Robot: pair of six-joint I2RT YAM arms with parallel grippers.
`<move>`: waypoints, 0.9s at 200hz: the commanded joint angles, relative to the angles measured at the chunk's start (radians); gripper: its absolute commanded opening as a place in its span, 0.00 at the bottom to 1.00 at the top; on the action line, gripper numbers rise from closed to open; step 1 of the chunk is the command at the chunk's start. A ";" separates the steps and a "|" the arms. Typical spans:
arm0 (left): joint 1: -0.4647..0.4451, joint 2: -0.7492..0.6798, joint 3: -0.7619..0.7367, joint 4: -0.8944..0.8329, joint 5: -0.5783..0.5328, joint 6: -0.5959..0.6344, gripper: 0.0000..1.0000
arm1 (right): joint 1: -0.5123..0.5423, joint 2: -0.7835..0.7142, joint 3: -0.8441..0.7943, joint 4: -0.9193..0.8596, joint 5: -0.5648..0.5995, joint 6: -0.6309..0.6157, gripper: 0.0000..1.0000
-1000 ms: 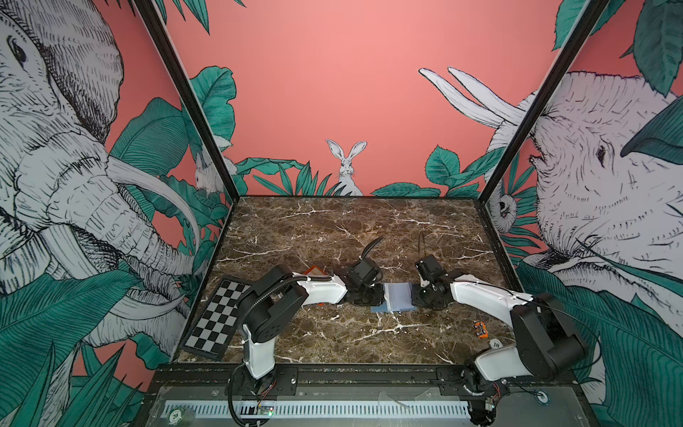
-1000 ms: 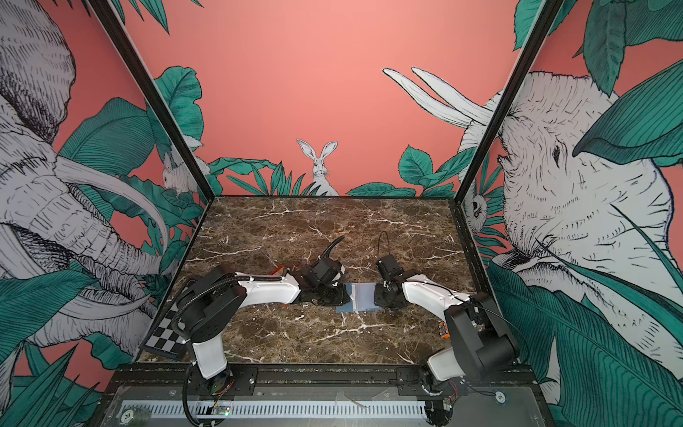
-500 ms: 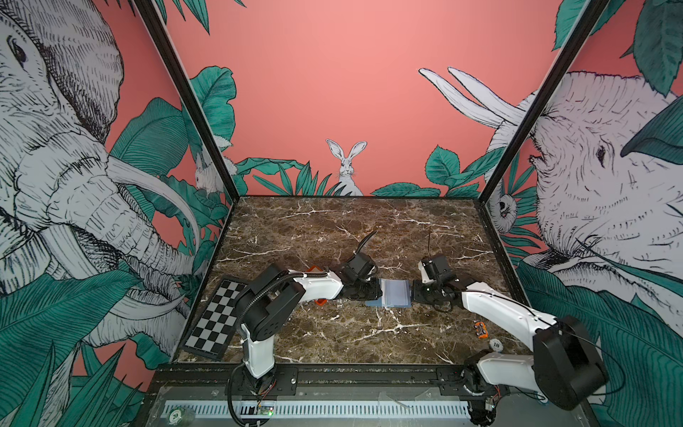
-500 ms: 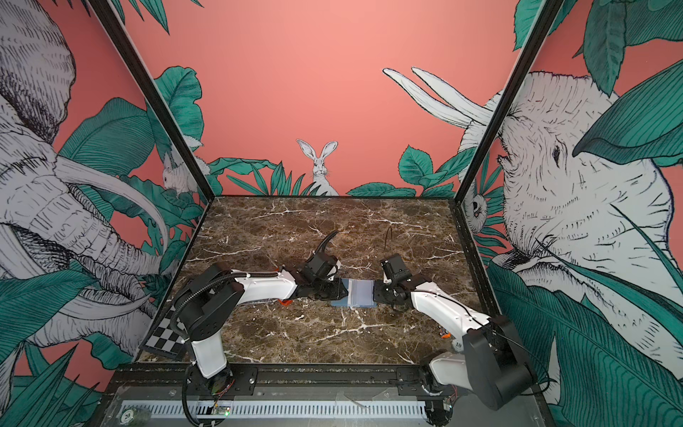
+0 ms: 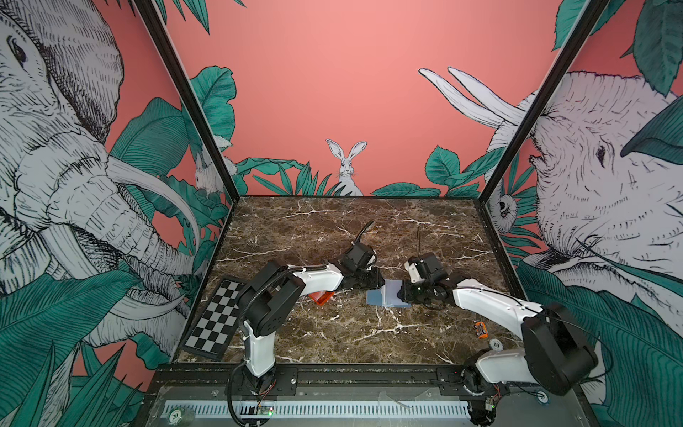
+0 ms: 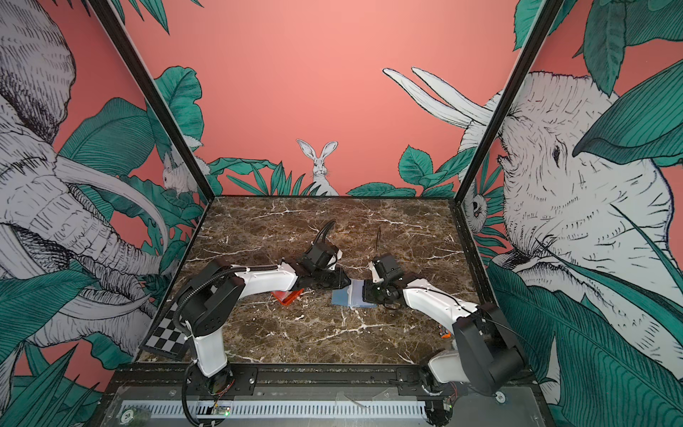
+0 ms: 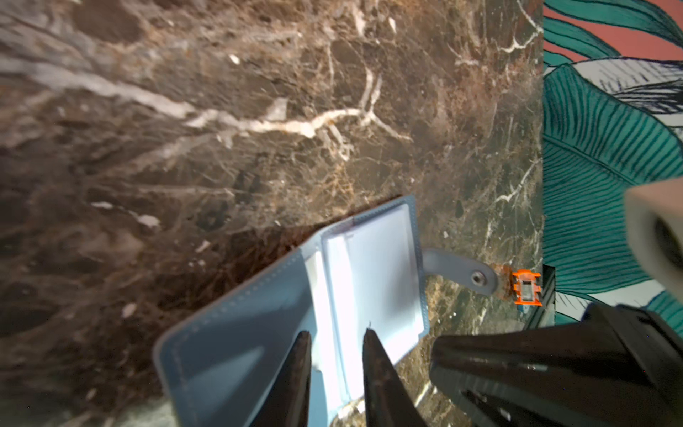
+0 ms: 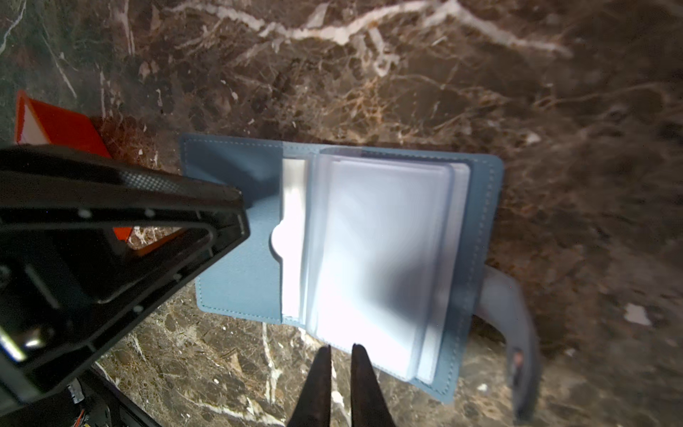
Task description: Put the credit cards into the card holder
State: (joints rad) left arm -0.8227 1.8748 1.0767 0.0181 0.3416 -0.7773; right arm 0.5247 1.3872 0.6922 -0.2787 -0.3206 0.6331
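Card holder (image 8: 240,288) open on marble tabletop (image 8: 369,92); left gripper (image 7: 336,334) slightly spread above its sleeves (image 8: 380,240), right gripper (image 8: 339,347) nearly pressed together at their edge.

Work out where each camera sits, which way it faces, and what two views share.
Top views: high over the front edge, facing down and back across the table; left arm and right arm show, meeting at the wallet.
Left wrist: on the left arm, facing down past the left gripper onto the wallet.
Right wrist: on the right arm, facing down past the right gripper onto the wallet.
Shared: the open wallet, in all.
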 commanded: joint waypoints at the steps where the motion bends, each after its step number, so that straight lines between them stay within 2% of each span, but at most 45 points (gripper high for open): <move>1: 0.006 0.014 -0.003 -0.035 -0.011 0.017 0.26 | 0.010 0.031 0.014 0.058 -0.006 0.034 0.13; 33: 0.005 0.020 -0.035 -0.034 -0.022 0.020 0.24 | 0.011 0.072 -0.009 0.064 0.016 0.056 0.13; 60: 0.005 0.015 -0.052 -0.032 -0.027 0.023 0.24 | 0.011 0.088 -0.038 0.020 0.085 0.068 0.12; 97: 0.006 0.002 -0.053 -0.024 -0.020 0.029 0.24 | 0.011 0.059 -0.045 0.001 0.117 0.071 0.13; 140: 0.006 -0.066 -0.070 0.012 -0.004 0.026 0.28 | 0.021 -0.028 0.004 -0.028 0.078 0.032 0.19; 180: 0.006 -0.179 -0.136 0.028 -0.019 0.030 0.32 | 0.093 -0.089 0.057 -0.057 0.108 0.017 0.29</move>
State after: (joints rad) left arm -0.8173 1.8069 0.9833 0.0299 0.3359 -0.7616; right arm 0.5747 1.3388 0.6968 -0.3050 -0.2424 0.6739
